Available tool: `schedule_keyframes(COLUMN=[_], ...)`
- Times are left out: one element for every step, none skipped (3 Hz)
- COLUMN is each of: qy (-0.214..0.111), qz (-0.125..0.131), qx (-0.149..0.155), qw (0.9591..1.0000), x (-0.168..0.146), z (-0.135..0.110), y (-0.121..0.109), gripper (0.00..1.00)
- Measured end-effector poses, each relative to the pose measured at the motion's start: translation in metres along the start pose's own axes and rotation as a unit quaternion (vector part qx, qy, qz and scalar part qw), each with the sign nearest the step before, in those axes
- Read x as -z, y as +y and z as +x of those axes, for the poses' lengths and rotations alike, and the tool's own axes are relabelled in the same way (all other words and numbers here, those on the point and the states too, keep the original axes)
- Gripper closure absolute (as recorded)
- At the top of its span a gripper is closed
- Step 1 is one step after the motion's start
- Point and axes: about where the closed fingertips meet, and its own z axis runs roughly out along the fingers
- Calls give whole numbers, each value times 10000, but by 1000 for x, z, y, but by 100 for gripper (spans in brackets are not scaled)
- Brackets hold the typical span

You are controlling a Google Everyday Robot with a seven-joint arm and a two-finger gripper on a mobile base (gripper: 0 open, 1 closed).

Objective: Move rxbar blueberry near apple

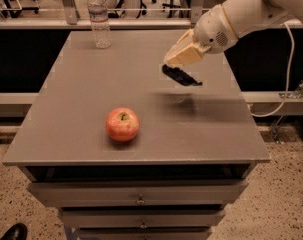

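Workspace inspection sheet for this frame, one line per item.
Surface: grey table, flat; drawers below it shut.
Job's things: apple stem-up near the front edge, left of centre; bar in the air over the right half, well apart from the apple, its shadow on the top below.
Clutter: water bottle upright at the back left.
Grippers: claw above the table's right side, shut on the bar.
Cables: one pale cable hanging right of the table.
Surroundings: speckled floor, shoe at bottom left, chair legs behind.
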Motion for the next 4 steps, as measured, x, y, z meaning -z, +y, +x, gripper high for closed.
schedule_keyframes(qy=[-1, 7, -10, 6], qz=[-343, -547, -653, -700], qx=[-231, -345, -378, -386], qw=[9991, 9979, 9971, 9968], x=[-22, -41, -54, -62], z=[0, -1, -6, -7], y=[58, 83, 97, 102], gripper=[100, 100, 100, 88])
